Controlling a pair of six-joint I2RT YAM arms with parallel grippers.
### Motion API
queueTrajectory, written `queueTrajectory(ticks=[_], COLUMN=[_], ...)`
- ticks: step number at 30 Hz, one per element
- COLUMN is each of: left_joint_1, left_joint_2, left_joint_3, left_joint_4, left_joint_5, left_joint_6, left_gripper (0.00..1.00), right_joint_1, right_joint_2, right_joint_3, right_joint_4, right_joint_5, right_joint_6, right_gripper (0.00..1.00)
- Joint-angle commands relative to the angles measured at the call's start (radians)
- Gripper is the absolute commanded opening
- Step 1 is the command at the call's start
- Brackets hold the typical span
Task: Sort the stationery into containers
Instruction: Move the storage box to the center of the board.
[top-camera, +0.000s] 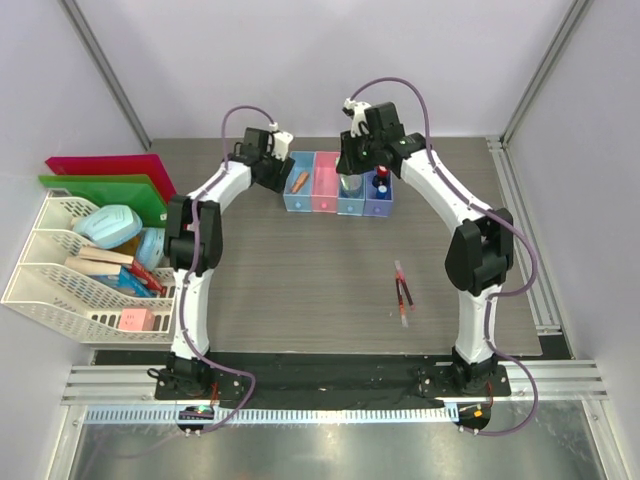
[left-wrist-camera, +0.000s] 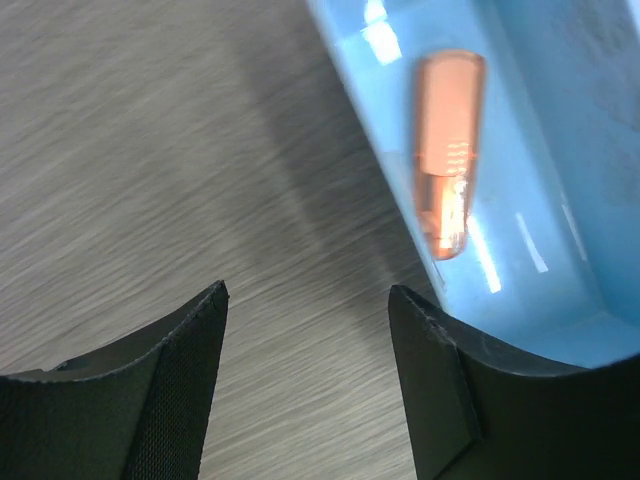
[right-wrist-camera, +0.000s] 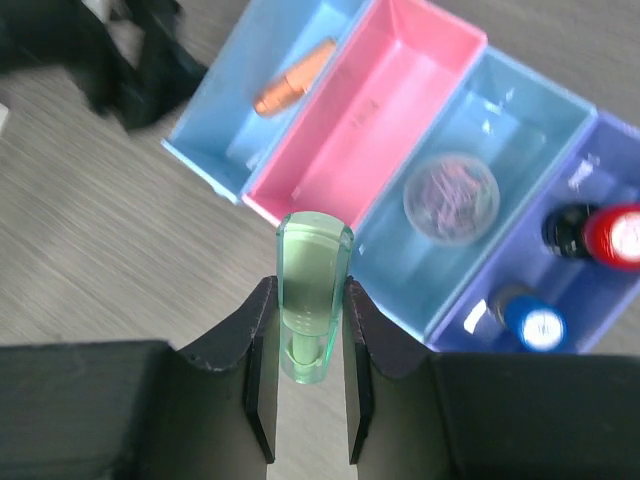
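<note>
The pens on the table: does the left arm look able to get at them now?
Probably yes: the pens lie in the open, nothing over them, and the left gripper is open and empty, though they lie on the right arm's side.

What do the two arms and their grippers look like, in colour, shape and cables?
The left arm and the right arm are alike: white tubular links joined by bulky black joints, on black bases. A thin purple cable loops along each. The left gripper and the right gripper each have two flat black fingers; the left ones show a fine woven texture. No markings are readable.
</note>
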Motion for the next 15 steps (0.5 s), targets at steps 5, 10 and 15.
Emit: queueTrajectory(ticks=[5, 10, 15], left_joint_1=[-0.064, -0.083, -0.125], left_joint_2=[0.032, 0.018, 0.012], left_joint_3=[0.062, 0.055, 0.048], left_joint_4=[0.002, 0.002, 0.005], left_joint_5=[0.002, 0.026, 0.037], left_joint_6=[0.038, 0.017, 0.009], left_gripper=[0.66, 0.66, 0.65], right_joint_1=[0.015, 0.015, 0.017], right_joint_2=[0.120, 0.208, 0.271], right_joint_3=[0.192, 0.298, 0.324], right_joint_4=[0.049, 0.050, 0.084], right_joint_5=[-0.049, -0.041, -0.044], right_joint_6=[-0.006, -0.020, -0.013], right_gripper=[0.01, 0.01, 0.01])
